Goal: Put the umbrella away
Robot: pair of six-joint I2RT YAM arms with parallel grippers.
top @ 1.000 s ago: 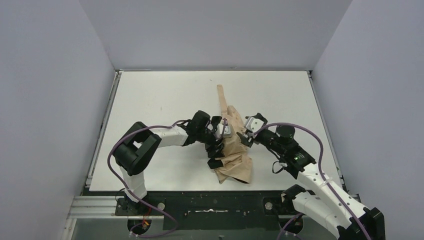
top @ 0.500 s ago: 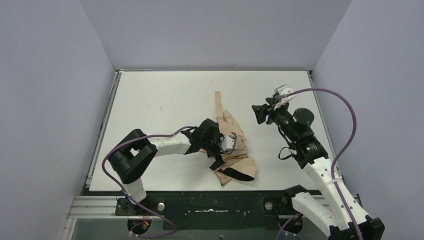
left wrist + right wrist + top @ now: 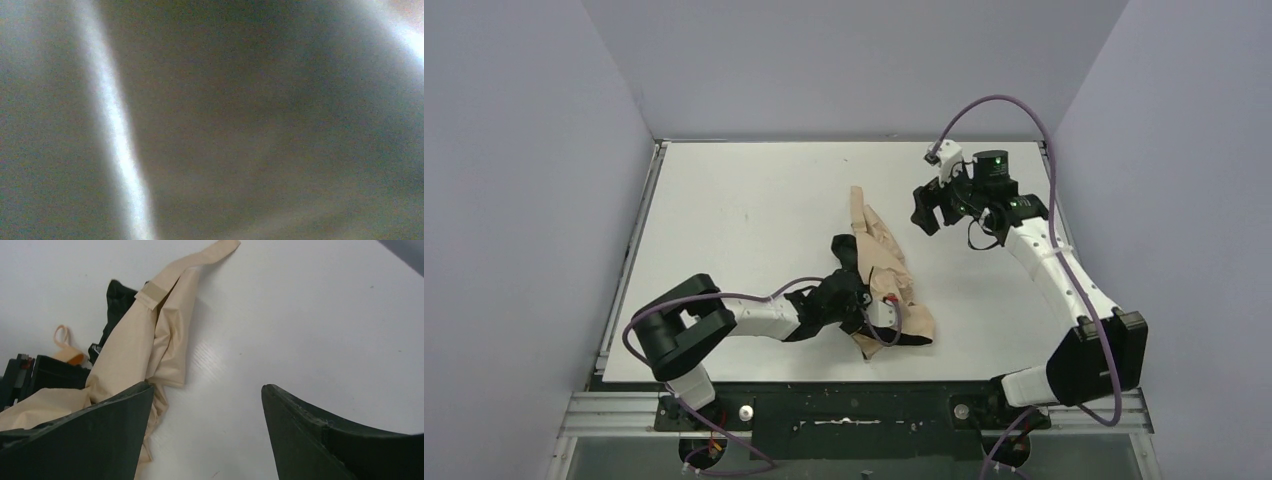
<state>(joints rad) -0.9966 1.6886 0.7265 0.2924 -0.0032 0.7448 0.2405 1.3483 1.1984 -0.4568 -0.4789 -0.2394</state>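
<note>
Lying stretched out around the middle of the white surface (image 3: 744, 200), the umbrella (image 3: 886, 270) has its long axis running from the far middle toward the near edge, slanting a bit right as it comes nearer. The far end tapers to a narrow flat strip pointing away from the arm bases. The near end is a fatter, crumpled wad.

It's plain tan fabric with some black showing, thin and matte, creased into loose soft folds, not rolled tight at all. From the right wrist view you can see a small rectangular tab (image 3: 152, 291) sitting on the fabric toward the narrow end, and a little tan loop (image 3: 62, 335) poking out by the bulky end. The surface itself is smooth and flat.

The left gripper (image 3: 854, 278) is pressed into the fabric over the near half of the surface, half buried. Its own camera is just a tan-grey blur, so I can't tell if it's clamped on anything.

The right gripper (image 3: 924, 210) hovers over the far right part of the surface, clear of the fabric. Its dark fingers (image 3: 100, 435) are spread wide with nothing between them.
</note>
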